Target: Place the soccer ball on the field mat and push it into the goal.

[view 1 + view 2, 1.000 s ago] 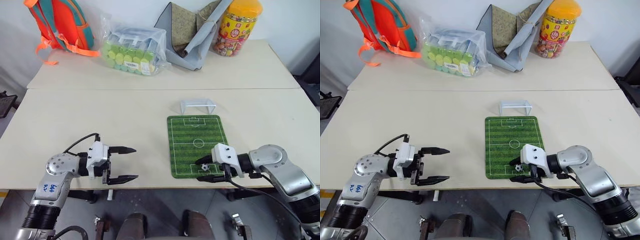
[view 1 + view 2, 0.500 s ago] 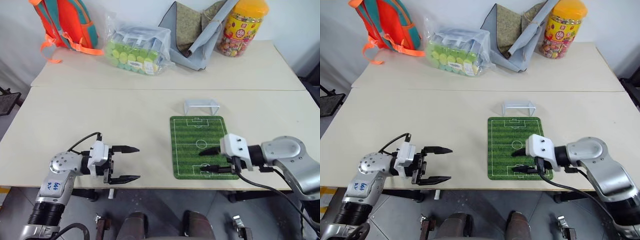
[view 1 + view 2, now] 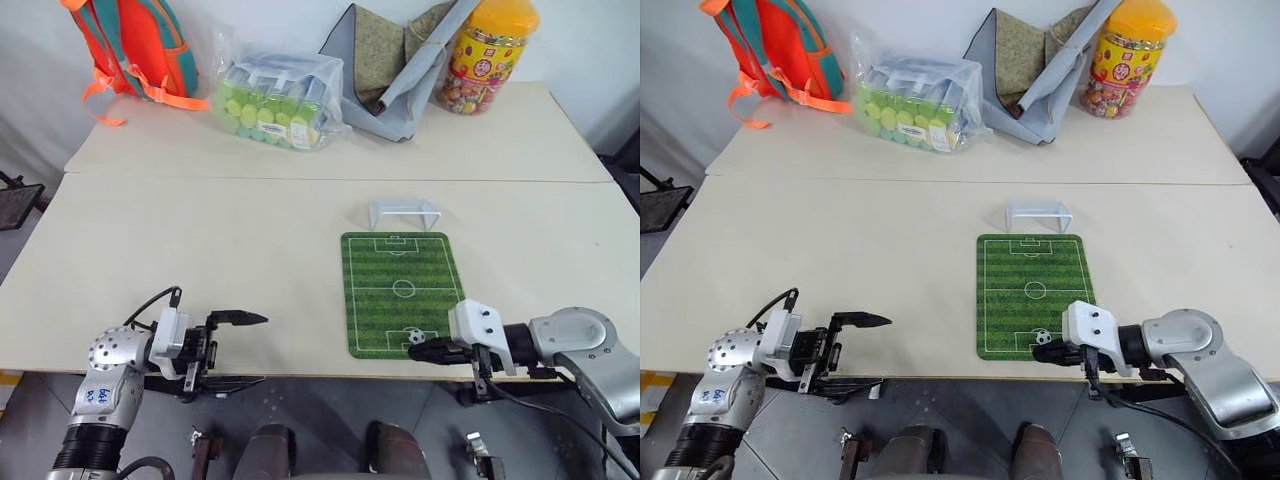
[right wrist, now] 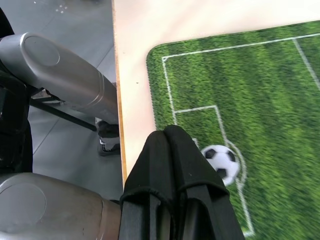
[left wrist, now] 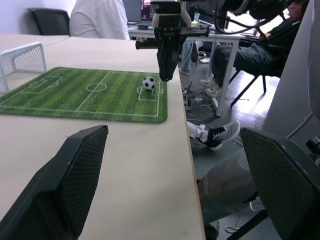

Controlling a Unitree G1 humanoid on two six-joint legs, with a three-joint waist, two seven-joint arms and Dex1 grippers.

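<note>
The soccer ball point(image 3: 414, 338) lies free on the field mat point(image 3: 403, 285), in the penalty box at the mat's near end. The goal point(image 3: 403, 213) stands on the table just beyond the mat's far end, its mouth facing the mat. My right gripper point(image 3: 415, 352) is shut with nothing in it, low at the mat's near edge, its tip just beside the ball point(image 4: 220, 161). My left gripper point(image 3: 262, 349) hangs open and empty at the table's near edge, well to the left of the mat, pointing toward it. The left wrist view looks along the mat point(image 5: 75, 95) at the ball point(image 5: 148, 83).
On the far table stand an orange backpack point(image 3: 125, 45), a bag of green bottles point(image 3: 270, 100), a folded grey cloth point(image 3: 390, 65) and a candy jar point(image 3: 490, 50). The near table edge point(image 3: 300, 372) runs right under both grippers. People sit behind desks point(image 5: 250, 30) in the left wrist view.
The right gripper let go of the ball, closed and drew back to the mat's near edge. The ball now rests alone on the mat. The left gripper pulled back toward the table edge.
</note>
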